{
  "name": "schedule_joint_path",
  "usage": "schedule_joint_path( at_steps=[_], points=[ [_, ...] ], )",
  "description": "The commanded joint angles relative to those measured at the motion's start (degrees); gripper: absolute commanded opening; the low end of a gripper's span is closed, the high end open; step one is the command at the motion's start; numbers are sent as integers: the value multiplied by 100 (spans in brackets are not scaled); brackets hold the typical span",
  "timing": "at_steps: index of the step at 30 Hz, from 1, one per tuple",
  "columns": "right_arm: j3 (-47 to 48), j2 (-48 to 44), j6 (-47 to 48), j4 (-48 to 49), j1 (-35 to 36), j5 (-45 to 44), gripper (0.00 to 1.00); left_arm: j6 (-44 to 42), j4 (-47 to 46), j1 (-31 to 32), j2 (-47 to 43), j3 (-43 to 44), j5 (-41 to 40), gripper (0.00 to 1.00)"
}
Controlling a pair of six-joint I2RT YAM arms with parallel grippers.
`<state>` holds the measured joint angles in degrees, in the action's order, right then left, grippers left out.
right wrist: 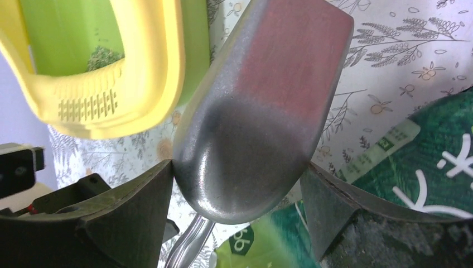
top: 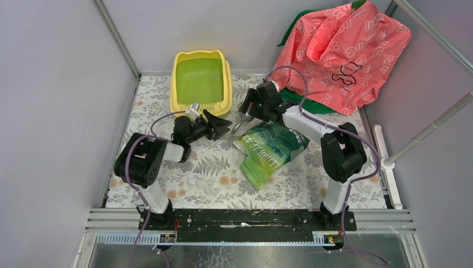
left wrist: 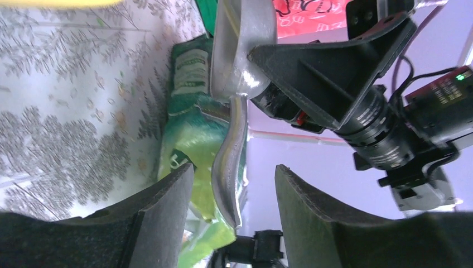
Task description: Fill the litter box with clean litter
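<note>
The yellow litter box (top: 201,84), green inside, stands at the back of the table; its slotted lip (right wrist: 89,103) faces the arms. A small grainy green-grey patch of litter (right wrist: 103,56) shows inside near the lip. My right gripper (top: 248,109) (right wrist: 237,167) is shut on the bowl of a metal scoop (right wrist: 268,100), both fingers against its sides, just right of the box. The scoop's handle (left wrist: 228,162) hangs down just beyond the fingertips of my left gripper (top: 223,125) (left wrist: 233,170), which is open.
A glossy green bag (top: 270,151) with white lettering lies on the patterned mat (top: 184,184) under and in front of the right gripper. A pink bag (top: 340,53) is heaped at the back right over green cloth. Walls close in left and right.
</note>
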<state>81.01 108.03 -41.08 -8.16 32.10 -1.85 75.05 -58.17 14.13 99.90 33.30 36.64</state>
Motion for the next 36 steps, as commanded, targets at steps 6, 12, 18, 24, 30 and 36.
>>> schedule_joint_path(
  at_steps=[6, 12, 18, 24, 30, 36],
  points=[
    [-1363, -1622, -226, 1835, 201, -4, 2, 787, -52, 78, -1542, -682, 62, 64],
    [-2675, -2688, -613, 2944, 240, 5, 1, 802, 1089, 748, -2611, -829, -516, 64],
    [-3601, -3292, -974, 3814, 285, 20, 1, 1095, 1037, 1465, -2987, -1119, -1382, 66],
    [-4148, -3696, -1166, 4417, 314, -4, 1, 1095, 968, 1890, -2994, -1177, -1815, 66],
    [-4409, -4239, -1103, 4277, 308, -184, 0, 1277, 1499, 2160, -3253, -1174, -2375, 66],
    [-4651, -4466, -1196, 4395, 315, -126, 0, 1562, 921, 2513, -2740, -1056, -2608, 66]
  ],
)
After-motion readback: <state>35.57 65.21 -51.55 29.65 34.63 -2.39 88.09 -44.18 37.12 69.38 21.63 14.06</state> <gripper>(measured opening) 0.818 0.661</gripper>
